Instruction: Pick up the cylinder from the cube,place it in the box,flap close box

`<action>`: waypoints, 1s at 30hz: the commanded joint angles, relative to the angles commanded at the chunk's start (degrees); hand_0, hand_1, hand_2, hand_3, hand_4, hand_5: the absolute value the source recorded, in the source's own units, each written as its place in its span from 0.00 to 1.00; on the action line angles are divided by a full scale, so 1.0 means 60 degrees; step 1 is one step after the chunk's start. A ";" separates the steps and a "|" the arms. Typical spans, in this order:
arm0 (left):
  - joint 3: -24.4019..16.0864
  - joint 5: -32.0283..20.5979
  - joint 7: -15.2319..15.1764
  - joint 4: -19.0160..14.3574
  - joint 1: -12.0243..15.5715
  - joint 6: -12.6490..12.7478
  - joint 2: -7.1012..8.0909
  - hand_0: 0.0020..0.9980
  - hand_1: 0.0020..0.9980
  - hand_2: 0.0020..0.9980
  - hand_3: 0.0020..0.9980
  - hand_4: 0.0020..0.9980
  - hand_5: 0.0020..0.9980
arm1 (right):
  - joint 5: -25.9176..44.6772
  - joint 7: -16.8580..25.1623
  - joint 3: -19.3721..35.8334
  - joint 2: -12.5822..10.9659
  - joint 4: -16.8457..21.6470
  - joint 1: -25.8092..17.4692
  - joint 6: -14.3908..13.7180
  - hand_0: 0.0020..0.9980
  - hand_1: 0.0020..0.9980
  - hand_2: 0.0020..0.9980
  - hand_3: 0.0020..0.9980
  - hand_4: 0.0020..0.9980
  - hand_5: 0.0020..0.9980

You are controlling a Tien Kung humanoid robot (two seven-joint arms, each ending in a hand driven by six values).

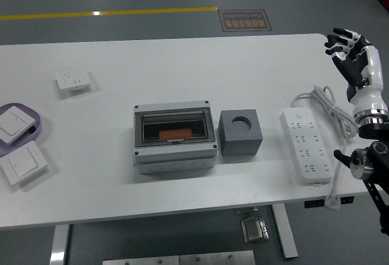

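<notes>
Fingers (340, 40) well apart from orange cylinder (174, 134) inside box (175, 137)

The purple tray (33, 132) is cut off by the left edge. The right arm (372, 174) is cut off by the right edge. Something orange (175, 134) is seen dimly through the box (175, 136) lid. The floor sign (245, 19) is too small to read.

Cube (241, 132) just right of box (175, 136).
</notes>
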 joint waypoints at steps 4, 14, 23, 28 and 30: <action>0.0015 -0.0034 -0.0001 0.0016 -0.0001 0.0001 -0.0053 0.64 0.63 0.57 0.65 0.72 0.29 | 0.0178 0.0211 0.0027 -0.0007 -0.0006 -0.0008 -0.0124 0.66 0.63 0.66 0.65 0.78 0.34; -0.0009 -0.0005 -0.0012 0.0037 -0.0065 0.0018 -0.0075 0.64 0.63 0.57 0.65 0.71 0.30 | 0.0130 0.0259 0.0107 -0.0015 0.0010 -0.0009 -0.0188 0.66 0.63 0.66 0.68 0.78 0.34; 0.0101 -0.0088 -0.0004 0.0046 -0.0077 0.0013 -0.0093 0.64 0.63 0.57 0.65 0.71 0.30 | 0.0260 0.0333 0.0115 -0.0003 -0.0025 0.0017 -0.0145 0.67 0.64 0.67 0.74 0.78 0.31; 0.0179 -0.0166 -0.0004 0.0026 -0.0089 0.0007 -0.0100 0.64 0.63 0.57 0.65 0.71 0.30 | 0.0489 0.0441 0.0102 0.0064 -0.0097 0.0015 -0.0049 0.67 0.64 0.67 0.74 0.78 0.31; 0.0203 -0.0192 -0.0003 0.0017 -0.0093 0.0005 -0.0108 0.64 0.63 0.57 0.65 0.71 0.30 | 0.0558 0.0467 0.0104 0.0079 -0.0121 0.0005 -0.0011 0.67 0.64 0.67 0.74 0.78 0.31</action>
